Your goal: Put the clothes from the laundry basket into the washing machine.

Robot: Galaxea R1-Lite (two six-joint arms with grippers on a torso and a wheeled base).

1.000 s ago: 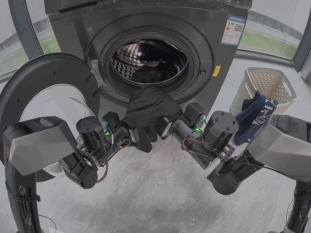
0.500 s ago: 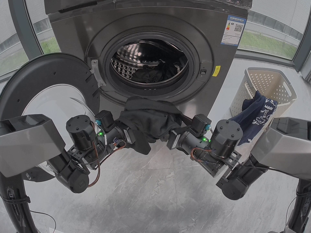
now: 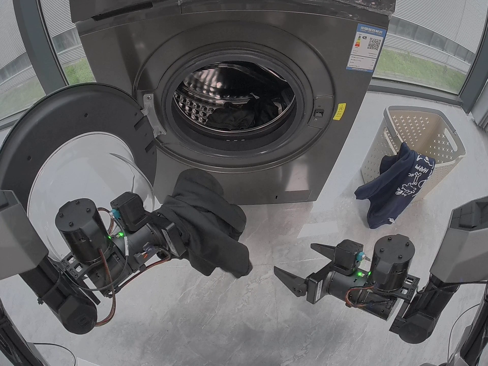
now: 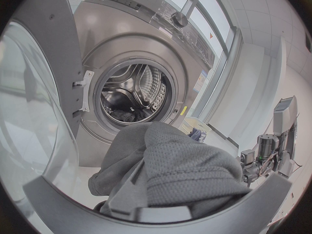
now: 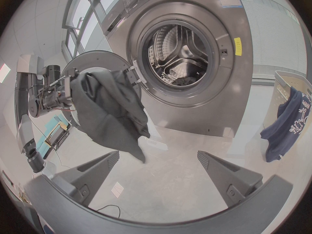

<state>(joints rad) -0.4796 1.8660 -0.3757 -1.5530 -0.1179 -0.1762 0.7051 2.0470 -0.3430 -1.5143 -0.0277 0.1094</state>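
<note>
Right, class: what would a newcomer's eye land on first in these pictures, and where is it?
First the black garment, hanging from the left pincer in front of the washer, whose door stands wide open. Next the right pincer, open and empty above the floor, and the navy shirt draped over the rim of the basket beside the washer.

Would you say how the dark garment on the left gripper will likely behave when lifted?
The dark garment looks floppy: it droops in folds off the left gripper. Its mesh weave suggests lightness. The hanging tail may swing.
</note>
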